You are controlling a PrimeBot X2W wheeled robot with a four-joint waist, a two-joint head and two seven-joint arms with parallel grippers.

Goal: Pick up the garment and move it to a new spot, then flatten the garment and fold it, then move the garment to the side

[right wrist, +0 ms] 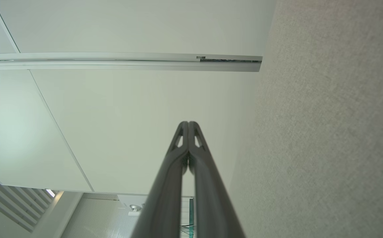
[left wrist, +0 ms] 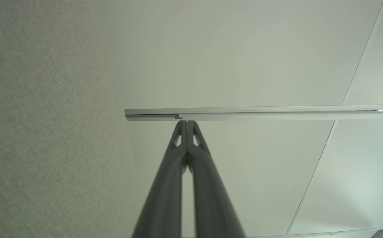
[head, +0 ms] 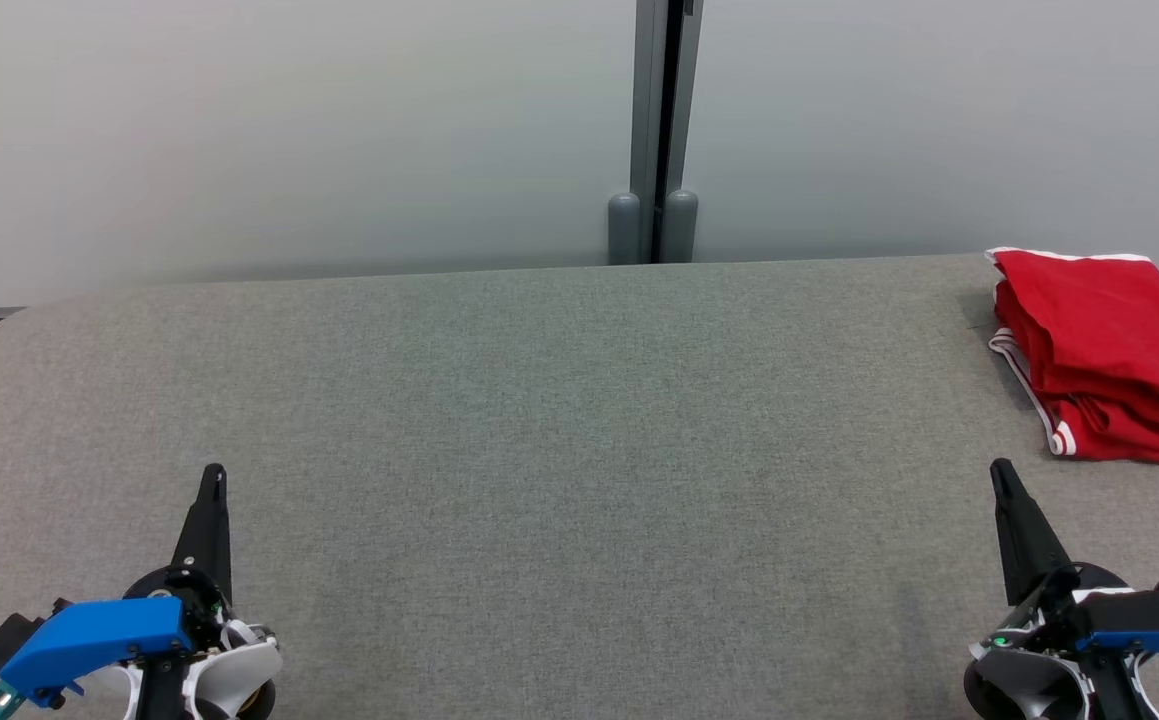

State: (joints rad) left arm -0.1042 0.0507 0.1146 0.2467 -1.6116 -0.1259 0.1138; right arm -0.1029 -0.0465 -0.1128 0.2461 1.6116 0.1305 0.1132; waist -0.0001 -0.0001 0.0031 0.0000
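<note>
Just beyond right jaws lies folded garment (head: pixel 1109 340).

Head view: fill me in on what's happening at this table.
Nothing is being handled right now. The red garment lies folded at the far right of the grey table. The left gripper and right gripper rest near the table's front edge, both shut and empty, clear of the cloth. The garment appears to be already folded and set aside.

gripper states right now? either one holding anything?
Left gripper: closed, holding nothing.
Right gripper: closed, holding nothing; the red garment lies apart from it.
</note>
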